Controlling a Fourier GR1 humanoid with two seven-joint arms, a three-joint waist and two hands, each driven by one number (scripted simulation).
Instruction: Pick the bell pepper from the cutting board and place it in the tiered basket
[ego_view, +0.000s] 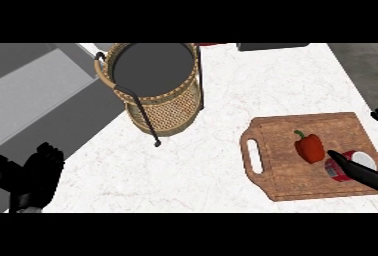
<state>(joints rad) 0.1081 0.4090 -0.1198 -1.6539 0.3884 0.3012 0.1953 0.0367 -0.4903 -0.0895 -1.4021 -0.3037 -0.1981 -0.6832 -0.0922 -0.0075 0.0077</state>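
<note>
Judged as the approach step, with the pick itself not yet made; saw the red bell pepper (310, 148) lying on the wooden cutting board (288, 175), green stem toward the far side, untouched and free of any grasp. Found the right hand (354, 170) entering from the right edge, fingers straight and reaching across the board, tips just beside the pepper's near right flank; held nothing. Noted a red-and-white can (348, 166) directly under and beside those fingers, partly hidden, close enough to be knocked. Reckoned the next move to call for shifting the hand a little left and farther over the pepper, then curling fingers and thumb round its body while keeping off the can; after that, a lift and a long carry leftward and away to the tiered basket (159, 95). Placed that basket well apart from the board, wicker-walled on a black wire frame, dark tray on top. Spotted the left hand (33, 175) at the lower left corner, off the counter's edge, fingers relaxed and up, resting. Took the surface for a white marbled counter (199, 165), bare between board and basket; made out grey cabinetry beyond its left edge, and a dark object at the far edge, too cut off to name.
</note>
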